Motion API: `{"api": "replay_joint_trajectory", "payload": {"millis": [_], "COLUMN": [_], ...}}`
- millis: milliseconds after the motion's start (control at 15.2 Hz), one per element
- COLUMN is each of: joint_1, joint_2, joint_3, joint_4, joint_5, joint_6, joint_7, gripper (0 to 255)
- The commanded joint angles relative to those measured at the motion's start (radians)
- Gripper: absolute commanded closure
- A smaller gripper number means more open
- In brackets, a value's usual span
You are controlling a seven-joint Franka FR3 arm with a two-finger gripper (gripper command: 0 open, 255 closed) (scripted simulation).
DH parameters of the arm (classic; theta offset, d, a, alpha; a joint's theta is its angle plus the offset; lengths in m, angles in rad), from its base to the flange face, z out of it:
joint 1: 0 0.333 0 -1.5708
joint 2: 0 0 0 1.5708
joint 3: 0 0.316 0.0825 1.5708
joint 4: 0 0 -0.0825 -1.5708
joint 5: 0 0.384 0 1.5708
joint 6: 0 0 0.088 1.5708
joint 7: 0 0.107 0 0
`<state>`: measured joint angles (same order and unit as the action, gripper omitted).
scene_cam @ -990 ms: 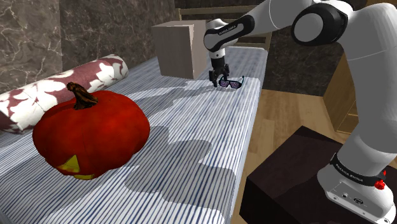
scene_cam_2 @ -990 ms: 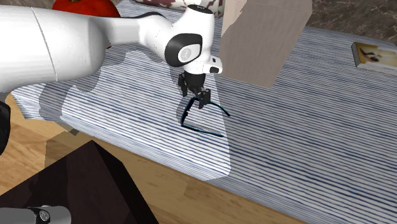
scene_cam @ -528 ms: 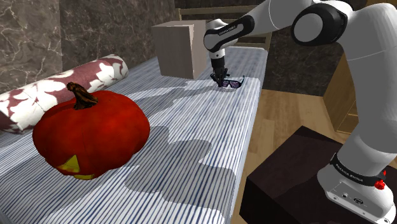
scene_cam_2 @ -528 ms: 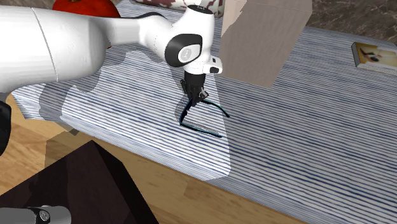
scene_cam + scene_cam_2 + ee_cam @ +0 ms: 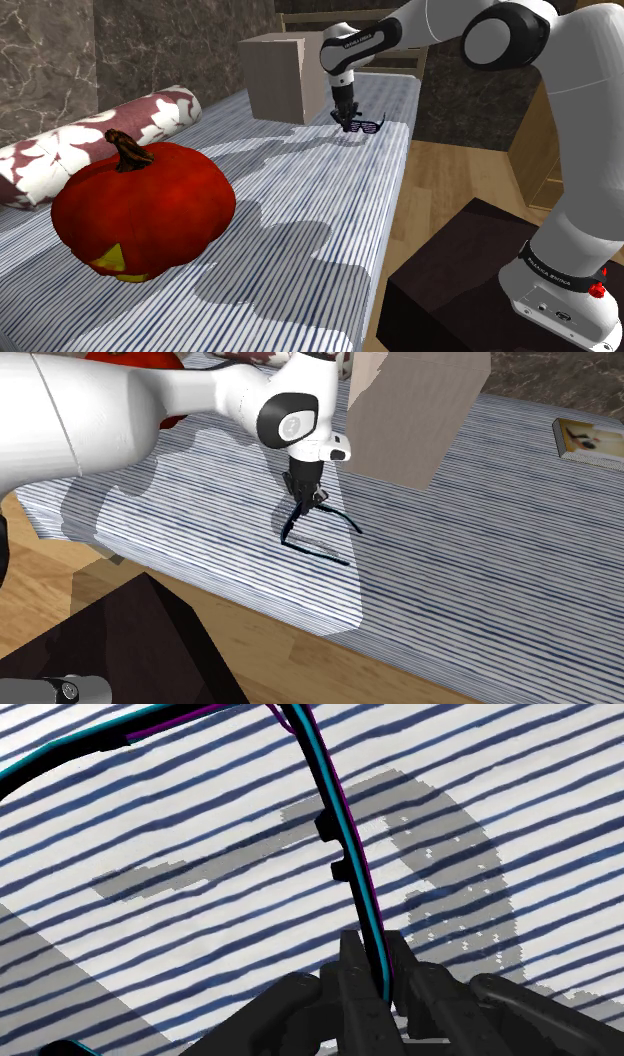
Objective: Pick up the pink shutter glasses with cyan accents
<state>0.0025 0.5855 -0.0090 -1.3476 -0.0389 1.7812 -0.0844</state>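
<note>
Now the fingers [image 5: 352, 984] are clamped on one end of the front frame of the glasses [image 5: 368, 127]; a second ago they stood open above it. Glasses look just clear of the striped bed [image 5: 300, 220], so the lift seems started, on a narrow grip.

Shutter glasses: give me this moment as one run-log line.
phase: grasp | end effector: shut on shutter glasses, clasping one end of the front frame | surface: striped bed | lift-off: cannot tell

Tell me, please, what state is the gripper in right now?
The gripper is closed, holding the shutter glasses by one end of the front frame.
</note>
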Motion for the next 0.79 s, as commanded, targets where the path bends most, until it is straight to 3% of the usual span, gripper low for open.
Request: {"api": "replay_joint_trajectory", "payload": {"millis": [0, 726], "joint_1": [0.000, 0.001], "joint_2": [-0.007, -0.021], "joint_3": [0.000, 0.000], "joint_4": [0.018, 0.119], "joint_5": [0.000, 0.001], "joint_6": [-0.025, -0.140], "joint_7": [-0.001, -0.005], "gripper": [255, 255]}}
